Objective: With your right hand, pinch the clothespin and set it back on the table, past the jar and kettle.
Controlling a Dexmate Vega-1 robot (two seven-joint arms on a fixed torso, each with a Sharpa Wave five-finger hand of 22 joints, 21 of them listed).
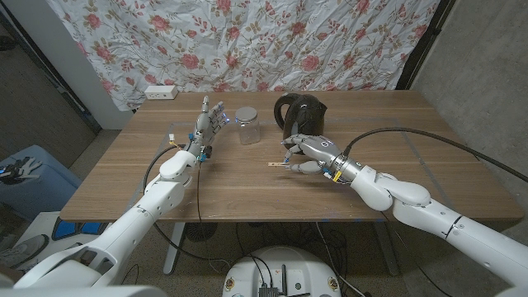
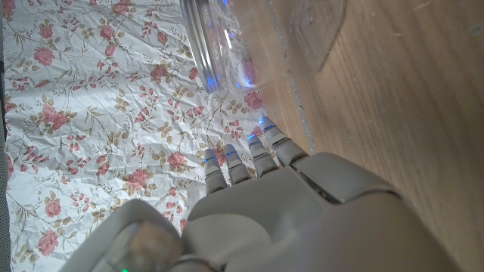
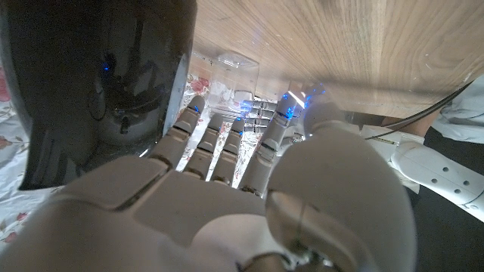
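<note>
Wooden table (image 1: 247,194), floral sheet (image 1: 247,41) behind; right hand (image 1: 309,153) seemingly pinches clothespin (image 1: 278,163).

Rose-print sheet (image 1: 247,41) behind wooden table (image 1: 165,181)

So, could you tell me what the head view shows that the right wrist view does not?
Head view: the clothespin just off the right hand fingertips, the left hand raised beside the jar, and a white box at the table's far edge. Right wrist view: a blue glint reflected in the kettle, on its glossy side. Both: kettle, jar, right hand, table.
</note>
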